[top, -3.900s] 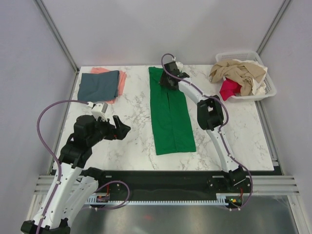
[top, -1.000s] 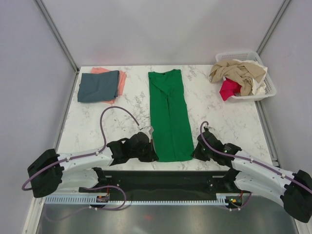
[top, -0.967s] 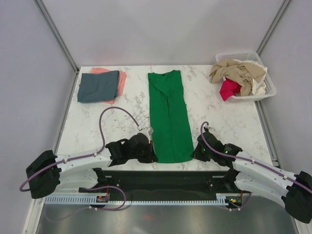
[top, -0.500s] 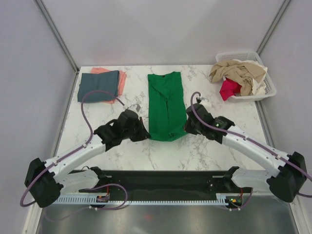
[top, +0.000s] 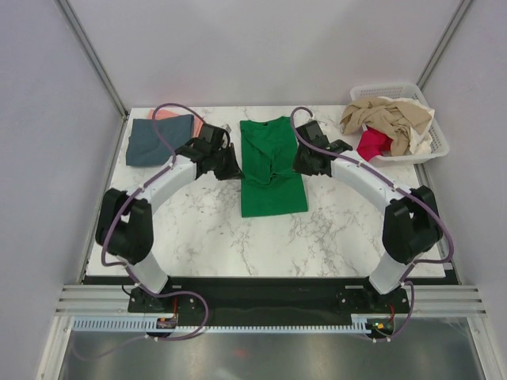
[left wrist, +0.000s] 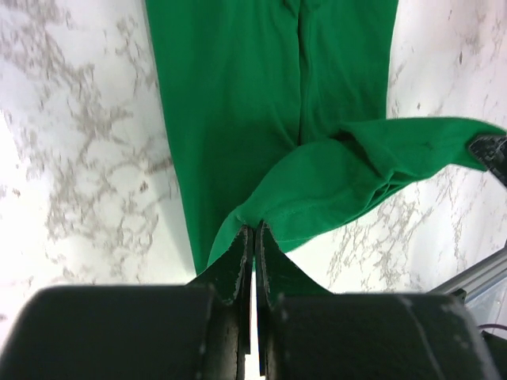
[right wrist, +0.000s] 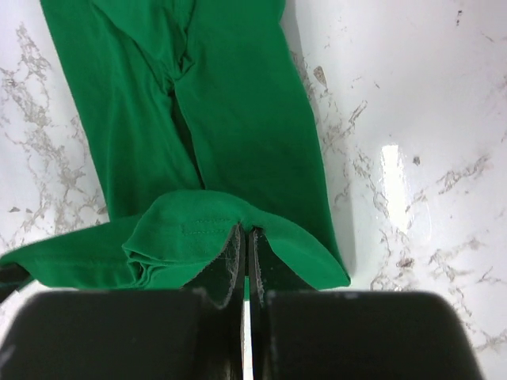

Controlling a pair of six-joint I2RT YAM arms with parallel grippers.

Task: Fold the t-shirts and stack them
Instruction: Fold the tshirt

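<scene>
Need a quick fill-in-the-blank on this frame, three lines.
The left tool and right tool are each ____ on the green tee.
The beige tee and red tee lie in the white ____.
The blue-grey tee lies on the pink tee, a stack of ____ tees.
Missing: shut; basket; two.

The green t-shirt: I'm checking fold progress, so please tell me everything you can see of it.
The green t-shirt is plain bright-green soft cloth, narrowed into a long strip on the marble table. Its hem is lifted and doubled back over the rest. The shut left end effector pinches one corner and the shut right end effector the other. A lengthwise crease runs down it.
</scene>
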